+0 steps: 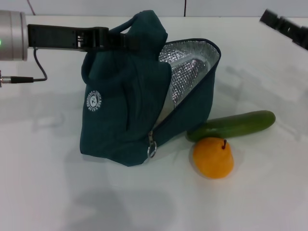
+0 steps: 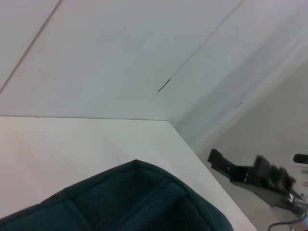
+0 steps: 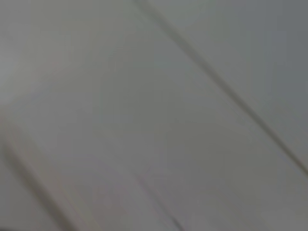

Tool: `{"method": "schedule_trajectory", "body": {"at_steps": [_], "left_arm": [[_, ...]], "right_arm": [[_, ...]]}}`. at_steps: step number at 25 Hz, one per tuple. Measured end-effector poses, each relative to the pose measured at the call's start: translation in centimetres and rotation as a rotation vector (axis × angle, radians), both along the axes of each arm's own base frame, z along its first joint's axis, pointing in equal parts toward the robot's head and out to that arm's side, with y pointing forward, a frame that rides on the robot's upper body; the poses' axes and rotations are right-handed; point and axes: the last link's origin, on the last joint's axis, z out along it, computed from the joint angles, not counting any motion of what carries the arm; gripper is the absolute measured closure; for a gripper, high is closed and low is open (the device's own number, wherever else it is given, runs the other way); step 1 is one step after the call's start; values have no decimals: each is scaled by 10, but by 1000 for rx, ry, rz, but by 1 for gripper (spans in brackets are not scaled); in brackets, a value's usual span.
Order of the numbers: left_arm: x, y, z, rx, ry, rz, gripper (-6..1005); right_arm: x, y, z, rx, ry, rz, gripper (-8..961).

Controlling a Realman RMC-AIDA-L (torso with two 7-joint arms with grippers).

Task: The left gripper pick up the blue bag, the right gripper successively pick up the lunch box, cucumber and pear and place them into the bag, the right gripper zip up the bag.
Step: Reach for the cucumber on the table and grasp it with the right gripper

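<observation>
Dark teal bag (image 1: pixel 125 110) held up by the left hand (image 1: pixel 126 39), clamped on its top.
Silver lining shows at the open mouth; cucumber (image 1: pixel 233 125) and pear (image 1: pixel 213 157) lie beyond, right hand (image 1: pixel 285 26) far off, grip unclear.

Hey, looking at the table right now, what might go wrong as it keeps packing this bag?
1. The left gripper holds the blue bag only by its top, so a slip would probably close the opening.
2. The cucumber lies right behind the pear, maybe touching it; grasping one may nudge or roll the other.
3. The right gripper sits blurred at the far right corner, so its approach is hard to judge.
</observation>
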Motion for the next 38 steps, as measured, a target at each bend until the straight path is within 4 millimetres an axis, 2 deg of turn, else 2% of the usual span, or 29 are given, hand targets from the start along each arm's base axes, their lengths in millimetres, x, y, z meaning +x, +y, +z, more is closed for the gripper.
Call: {"method": "schedule_trajectory", "body": {"at_steps": [4, 6, 7, 11, 15, 16, 21, 24, 27, 34, 38], "left_arm": [[-4, -1, 2, 8, -7, 9, 949], [-5, -1, 1, 10, -11, 13, 949], [-5, -1, 1, 9, -12, 14, 949], [-6, -2, 0, 6, -15, 17, 949], [-6, -2, 0, 6, -15, 15, 949], [-6, -2, 0, 6, -15, 14, 949], [-4, 0, -3, -7, -18, 13, 949], [-4, 0, -4, -10, -18, 14, 949], [-4, 0, -4, -11, -18, 12, 949], [0, 2, -5, -14, -21, 4, 949], [1, 2, -6, -15, -24, 3, 949]], "right_arm": [[-3, 0, 8, -14, -210, 136, 77], [-3, 0, 9, -20, -254, 162, 78], [-5, 2, 15, -38, -388, 241, 78], [-12, 7, 23, -72, -567, 342, 80], [-33, 19, 32, -168, -803, 477, 81], [-33, 19, 32, -168, -803, 477, 81], [-66, 28, 36, -255, -1096, 643, 81], [-82, 31, 32, -277, -1227, 705, 81], [-96, 32, 18, -331, -1358, 776, 82], [-107, 27, -23, -408, -1593, 918, 82], [-112, 28, -31, -388, -1641, 959, 84]]}}
